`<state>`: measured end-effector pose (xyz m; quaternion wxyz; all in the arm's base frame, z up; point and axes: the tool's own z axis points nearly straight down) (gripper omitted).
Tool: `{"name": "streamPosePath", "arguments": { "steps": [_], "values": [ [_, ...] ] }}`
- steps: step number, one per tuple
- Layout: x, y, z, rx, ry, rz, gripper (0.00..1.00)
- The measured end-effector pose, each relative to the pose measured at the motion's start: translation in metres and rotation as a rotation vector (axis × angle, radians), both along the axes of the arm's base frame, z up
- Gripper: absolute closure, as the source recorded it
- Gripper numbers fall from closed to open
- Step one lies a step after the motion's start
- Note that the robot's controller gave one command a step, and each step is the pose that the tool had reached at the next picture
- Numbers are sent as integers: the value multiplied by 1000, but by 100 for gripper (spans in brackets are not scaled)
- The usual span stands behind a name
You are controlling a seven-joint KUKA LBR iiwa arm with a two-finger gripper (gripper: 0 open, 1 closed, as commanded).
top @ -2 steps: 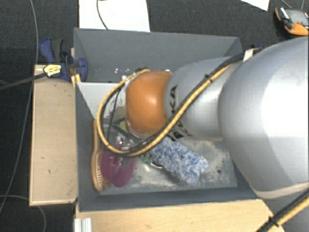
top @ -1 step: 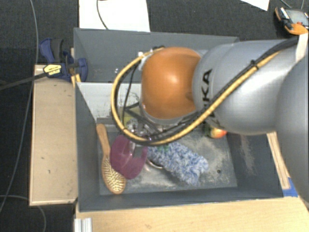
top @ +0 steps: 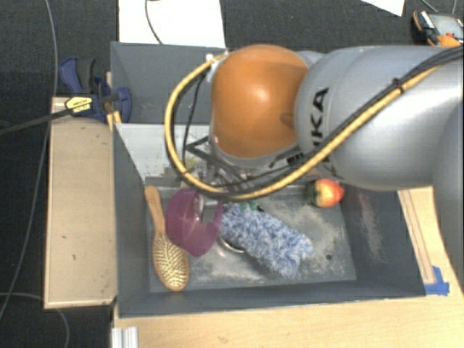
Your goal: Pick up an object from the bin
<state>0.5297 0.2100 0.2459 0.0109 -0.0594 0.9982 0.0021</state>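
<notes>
Cup [top: 190, 225], purple, lies in the left half of the bin [top: 380, 263], between the brush [top: 168, 256] and the blue cloth [top: 267, 241]. The claw [top: 209, 205] sits low at its rim, mostly hidden; I cannot tell whether it is open or closed. Nothing looks lifted yet, so grasping and raising remain.

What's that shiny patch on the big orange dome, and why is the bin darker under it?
Camera view: the orange cover carries a soft pale sheen on top, so light likely comes from above; the grey arm gleams along its upper side; beneath them the bin floor by the purple cup lies in their shadow.
</notes>
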Motion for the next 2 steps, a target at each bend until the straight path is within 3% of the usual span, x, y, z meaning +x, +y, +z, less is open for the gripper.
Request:
{"name": "streamPosePath", "arguments": {
  "steps": [1, 2],
  "values": [
    [-13, -23, -105, -1, -6, 95, 100],
    [33, 46, -67, 4, -25, 245, 100]
  ]
}}
